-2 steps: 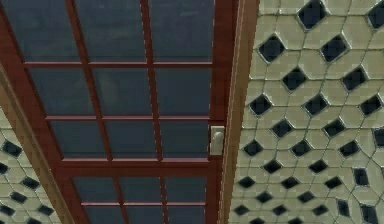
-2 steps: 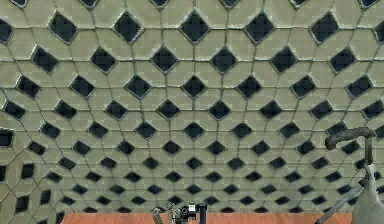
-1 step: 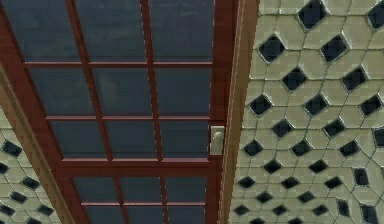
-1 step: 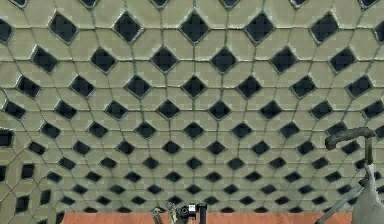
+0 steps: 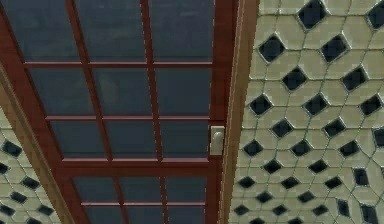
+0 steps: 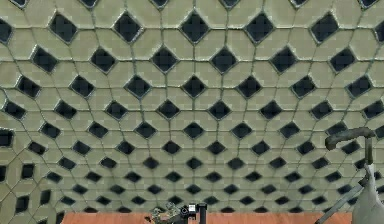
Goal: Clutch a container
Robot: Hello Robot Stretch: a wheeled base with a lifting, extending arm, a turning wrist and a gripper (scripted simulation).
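Nearest, at the arm side view's bottom edge: gripper point(image 6: 172, 214), a dark body low against a strip of red-brown floor point(image 6: 110, 219). Its far end cannot be made out, so whether it holds anything cannot be told. Beyond, toward that view's right: grey tubular frame point(image 6: 371, 190), standing near the patterned wall point(image 6: 190, 90) that closes off that side. Forward view: glazed door point(image 5: 120, 90) with red-brown frame and pale handle plate point(image 5: 217, 139), close ahead, patterned wall to its right. Container: its location, and its relation to the gripper, cannot be told.

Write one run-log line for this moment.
ahead: glass-paned door | side: patterned wall, grey metal frame at right | fingers: bottom edge, hold cannot tell
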